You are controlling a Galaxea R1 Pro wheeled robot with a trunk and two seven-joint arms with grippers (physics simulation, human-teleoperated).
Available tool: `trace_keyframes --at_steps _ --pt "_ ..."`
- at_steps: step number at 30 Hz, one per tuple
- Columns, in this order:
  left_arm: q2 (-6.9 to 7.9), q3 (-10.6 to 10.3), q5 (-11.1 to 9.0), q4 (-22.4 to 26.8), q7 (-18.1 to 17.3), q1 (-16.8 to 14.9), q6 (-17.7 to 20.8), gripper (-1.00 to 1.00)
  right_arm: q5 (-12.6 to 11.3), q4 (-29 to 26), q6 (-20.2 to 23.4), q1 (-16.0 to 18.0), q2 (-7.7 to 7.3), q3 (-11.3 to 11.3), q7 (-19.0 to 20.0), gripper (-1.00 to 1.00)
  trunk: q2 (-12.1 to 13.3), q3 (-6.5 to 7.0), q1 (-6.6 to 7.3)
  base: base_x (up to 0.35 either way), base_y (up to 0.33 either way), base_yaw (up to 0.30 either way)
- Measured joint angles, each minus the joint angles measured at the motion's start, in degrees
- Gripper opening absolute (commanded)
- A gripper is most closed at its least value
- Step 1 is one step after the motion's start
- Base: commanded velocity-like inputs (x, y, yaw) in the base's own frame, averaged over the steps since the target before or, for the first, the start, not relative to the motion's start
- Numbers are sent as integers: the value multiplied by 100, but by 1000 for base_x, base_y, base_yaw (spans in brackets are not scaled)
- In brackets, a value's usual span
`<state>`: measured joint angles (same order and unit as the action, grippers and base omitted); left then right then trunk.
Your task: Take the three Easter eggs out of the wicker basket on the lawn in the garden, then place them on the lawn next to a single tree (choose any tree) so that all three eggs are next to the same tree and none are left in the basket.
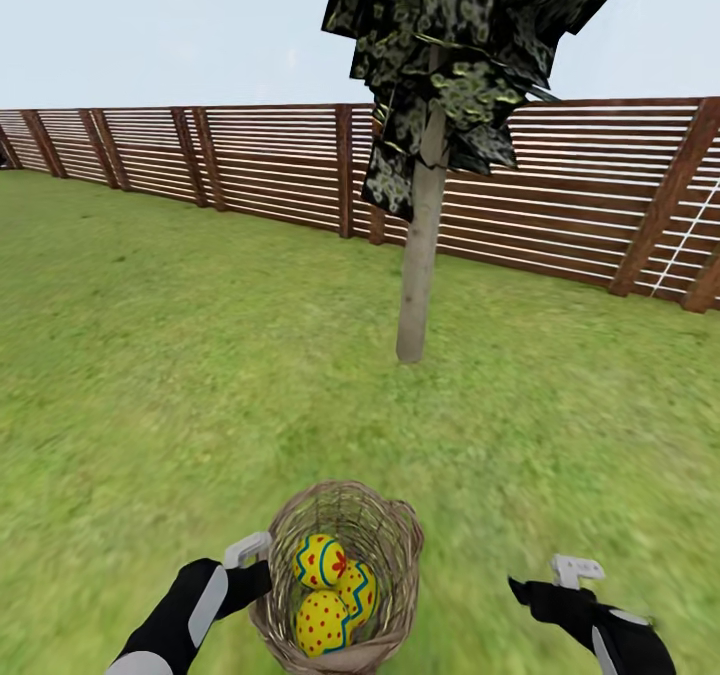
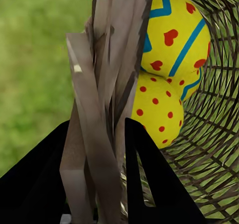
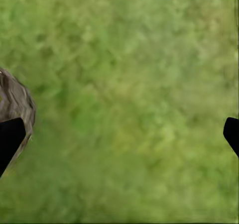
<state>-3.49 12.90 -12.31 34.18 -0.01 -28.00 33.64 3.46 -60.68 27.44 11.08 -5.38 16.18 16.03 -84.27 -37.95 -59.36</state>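
The wicker basket (image 1: 395,530) is low in the head view, in front of me, held up off the lawn (image 1: 180,355). Three Easter eggs lie inside it: one zigzag egg (image 1: 318,560), another (image 1: 357,590) and a dotted one (image 1: 320,623). My left gripper (image 1: 262,575) is shut on the basket's left rim. In the left wrist view its black fingers (image 2: 149,174) straddle the woven rim (image 2: 99,109), with the eggs (image 2: 174,40) just beyond. Off to the basket's right, my right gripper (image 1: 530,590) is open, holding nothing, over the grass (image 3: 124,84). The tree (image 1: 420,245) stands straight ahead.
A brown slat fence (image 1: 260,160) closes off the lawn behind the tree. Grass lies between the basket and the trunk and spreads wide to the left. In the right wrist view the basket's edge (image 3: 15,99) shows beside one finger (image 3: 10,139).
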Motion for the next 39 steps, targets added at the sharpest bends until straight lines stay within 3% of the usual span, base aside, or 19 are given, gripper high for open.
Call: trace_keyframes --at_steps 3,23,28,33,39 --pt "-4 1 -16 0 -2 0 1 -100 141 97 -102 0 7 -14 -17 100 120 54 66 323 0 0" --pt "-25 1 -14 -27 -7 0 -6 -100 151 287 -120 1 15 -25 -18 100 923 413 505 323 0 0" --pt "-31 0 -17 -44 -7 0 -6 -100 155 716 -728 0 20 -19 -25 100 1123 503 615 323 -13 0" --pt "-39 -7 -25 -70 -5 0 -9 -100 154 734 -754 1 22 -18 -22 100 1324 593 725 281 -165 0" --pt "-23 -2 -8 -48 -4 0 -8 -100 155 733 -754 1 23 -18 -23 100 1326 594 725 272 -184 0"
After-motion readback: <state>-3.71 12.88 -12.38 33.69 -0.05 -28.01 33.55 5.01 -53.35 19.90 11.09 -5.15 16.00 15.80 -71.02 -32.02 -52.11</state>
